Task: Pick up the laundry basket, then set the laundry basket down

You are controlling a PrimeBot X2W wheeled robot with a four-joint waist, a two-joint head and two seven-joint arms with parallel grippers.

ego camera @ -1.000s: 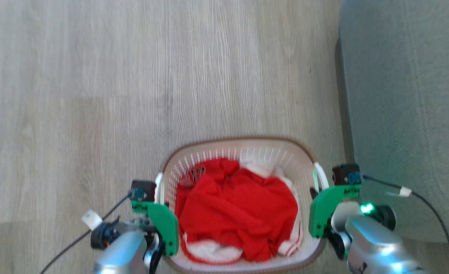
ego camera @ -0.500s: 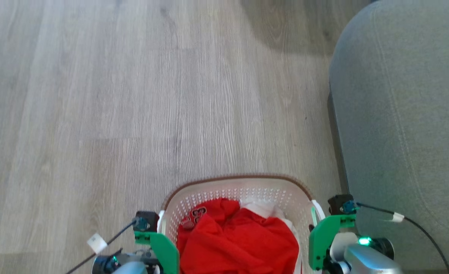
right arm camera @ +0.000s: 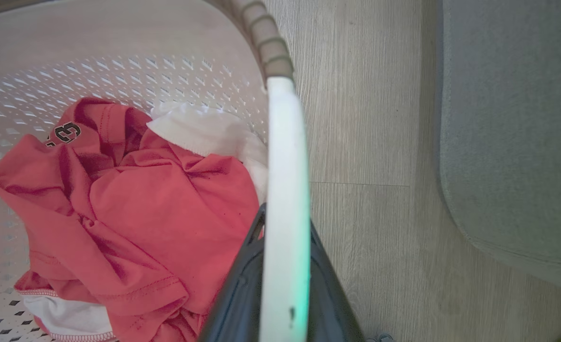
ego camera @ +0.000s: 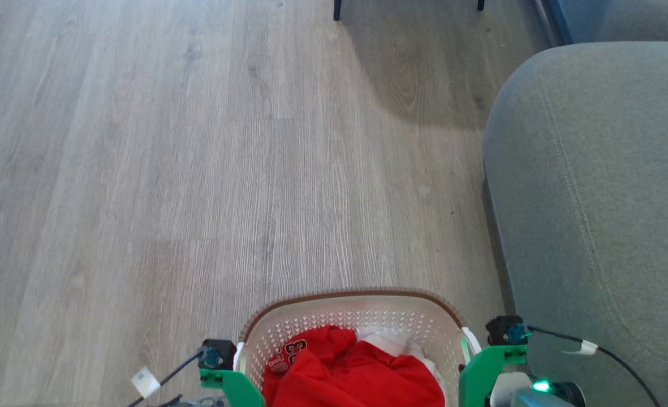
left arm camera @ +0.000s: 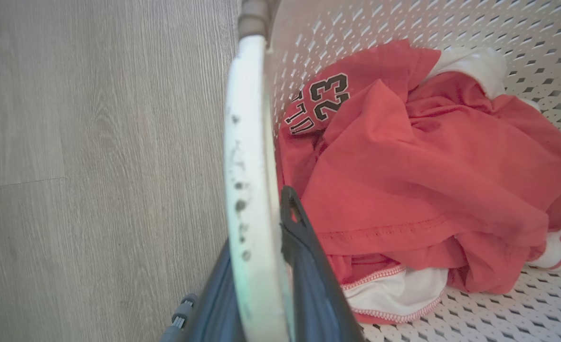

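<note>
The laundry basket, cream-white and perforated with a brown rim, sits at the bottom centre of the head view. Red clothes and a white garment fill it. In the left wrist view my left gripper is shut on the basket's white left handle, one dark finger on each side. A red jersey marked 23 lies inside. In the right wrist view my right gripper is shut on the white right handle. The green gripper mounts flank the basket; its near half is cut off by the frame edge.
A grey sofa stands close on the right, a narrow strip of floor away from the basket's right handle. Pale wood floor stretches ahead and to the left. Dark furniture legs show at the far top.
The head camera has moved: the whole picture has shifted, with more floor and sofa showing and the basket lower in frame. Both grippers stay shut on the handles.
</note>
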